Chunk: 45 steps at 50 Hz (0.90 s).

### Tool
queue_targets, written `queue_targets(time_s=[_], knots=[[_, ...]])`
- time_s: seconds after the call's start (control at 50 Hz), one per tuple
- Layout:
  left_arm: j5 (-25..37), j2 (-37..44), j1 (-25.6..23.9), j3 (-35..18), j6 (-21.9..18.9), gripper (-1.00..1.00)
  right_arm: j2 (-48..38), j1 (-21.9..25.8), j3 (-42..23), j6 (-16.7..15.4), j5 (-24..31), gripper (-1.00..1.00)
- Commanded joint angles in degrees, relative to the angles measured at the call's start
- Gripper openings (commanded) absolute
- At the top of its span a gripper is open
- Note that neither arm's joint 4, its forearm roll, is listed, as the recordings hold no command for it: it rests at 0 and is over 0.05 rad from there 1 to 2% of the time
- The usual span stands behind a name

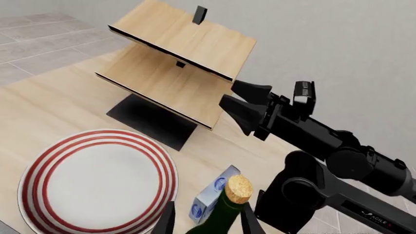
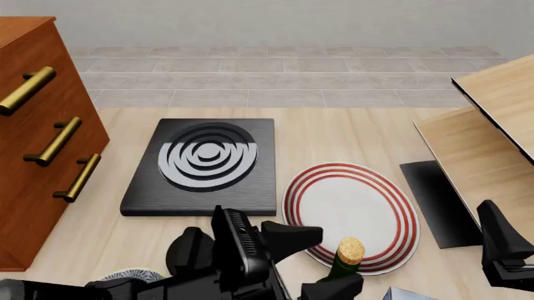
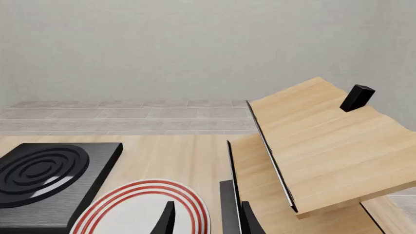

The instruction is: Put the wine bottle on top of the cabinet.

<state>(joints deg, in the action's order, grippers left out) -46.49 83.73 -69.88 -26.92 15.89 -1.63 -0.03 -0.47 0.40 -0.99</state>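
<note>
The wine bottle (image 1: 224, 212), dark green with a tan cork top (image 2: 351, 250), stands at the near edge of the table beside the plate. My left gripper (image 1: 206, 223) is open, with its fingers on either side of the bottle's neck; it also shows in the front view (image 2: 321, 262). The reddish-brown cabinet (image 2: 34, 156) with brass handles stands at the far left. My right gripper (image 2: 492, 225) is open and empty at the near right, close to the pale boards; it also shows in the left wrist view (image 1: 229, 93) and the right wrist view (image 3: 206, 222).
A white plate with red rings (image 2: 354, 209) lies just beyond the bottle. A black slab with grey rings (image 2: 204, 162) lies between the cabinet and the plate. Pale wooden slanted boards (image 2: 492, 125) on a black base stand at the right. A small blue-and-white carton (image 1: 211, 195) sits beside the bottle.
</note>
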Motion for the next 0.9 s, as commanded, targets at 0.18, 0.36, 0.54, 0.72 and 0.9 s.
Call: queue_targets(time_s=[0.18, 0.36, 0.54, 0.72, 0.9], knots=[[-0.5, 4.3, -0.1, -2.9, -0.7, 1.0, 0.0, 0.0, 0.0, 0.0, 0.0, 1.0], [-2.1, 7.1, 0.0, -3.7, -0.8, 1.0, 0.0, 0.0, 0.0, 0.0, 0.0, 1.0], [-4.0, 10.0, 0.4, -4.8, -1.6, 1.0, 0.0, 0.0, 0.0, 0.0, 0.0, 1.0], [-5.6, 11.3, 2.5, -5.5, -2.2, -1.0, 0.0, 0.0, 0.0, 0.0, 0.0, 1.0], [-3.6, 7.1, 4.5, -6.0, -2.3, -1.0, 0.0, 0.0, 0.0, 0.0, 0.0, 1.0]])
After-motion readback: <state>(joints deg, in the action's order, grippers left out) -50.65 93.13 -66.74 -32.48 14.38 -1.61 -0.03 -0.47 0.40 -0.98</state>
